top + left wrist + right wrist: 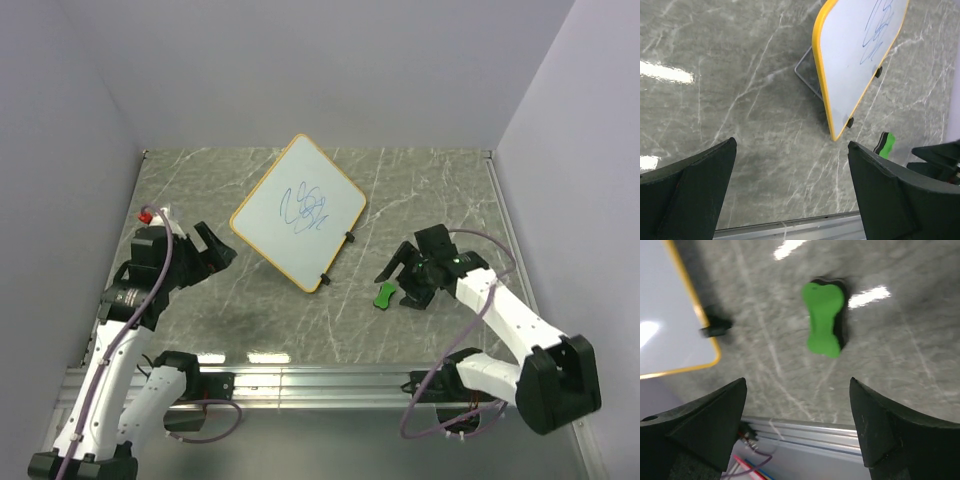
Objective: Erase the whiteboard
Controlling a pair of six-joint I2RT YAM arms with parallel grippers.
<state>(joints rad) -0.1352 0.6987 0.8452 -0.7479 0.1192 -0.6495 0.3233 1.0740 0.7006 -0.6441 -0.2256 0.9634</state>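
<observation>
We see a grey, white-veined marble bench (430, 190) with an aluminium rail (330, 378) along its near edge. On it the whiteboard (298, 212) stands tilted on a thin wire stand (807, 80), blue scribbles on its face. Near its clipped edge, not touching it, lies a small green eraser (384, 294).

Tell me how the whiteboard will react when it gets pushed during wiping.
The whiteboard looks thin and rigid, so it probably won't flex much. It seems propped at a tilt on a wire stand, so a firm push may rock or tip it. The table looks glossy, so the board could also slide.
</observation>
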